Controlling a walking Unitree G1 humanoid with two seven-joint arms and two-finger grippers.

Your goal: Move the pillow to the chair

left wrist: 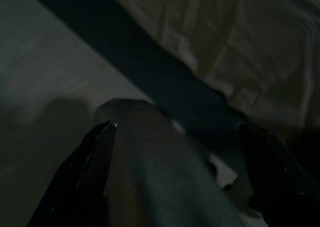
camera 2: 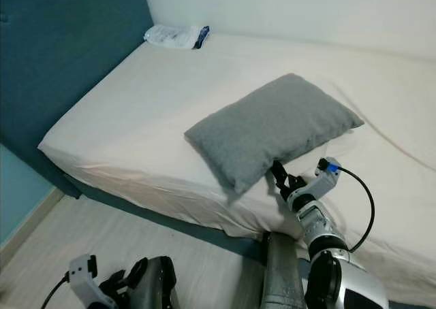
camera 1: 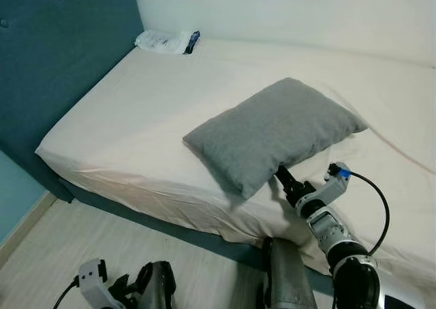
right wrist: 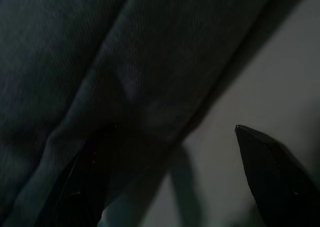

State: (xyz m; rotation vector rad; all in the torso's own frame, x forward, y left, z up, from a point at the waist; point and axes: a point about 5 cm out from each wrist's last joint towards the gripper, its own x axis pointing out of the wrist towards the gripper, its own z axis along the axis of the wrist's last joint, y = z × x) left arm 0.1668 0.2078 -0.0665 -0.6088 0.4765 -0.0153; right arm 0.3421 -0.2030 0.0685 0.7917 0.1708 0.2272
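Reaching under the pillow's (camera 1: 276,132) near edge at five o'clock, the right gripper (right wrist: 170,177) has its fingers spread, as its wrist view shows. Pillow lies mid-bed (camera 1: 136,111). Left gripper (left wrist: 180,177) hangs low, fingers apart, over floor (camera 1: 61,248). Packet (camera 1: 165,41) at eleven o'clock.

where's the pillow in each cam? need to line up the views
Left eye: pillow centre-right, lying on the bed, right gripper at its near edge.
Right eye: same spot, centre.
Left wrist: not in it; floor and bed edge.
Right wrist: grey fabric across the upper part, jaws open.
Shared landmark: white packet at the bed's far corner, in both eye views.
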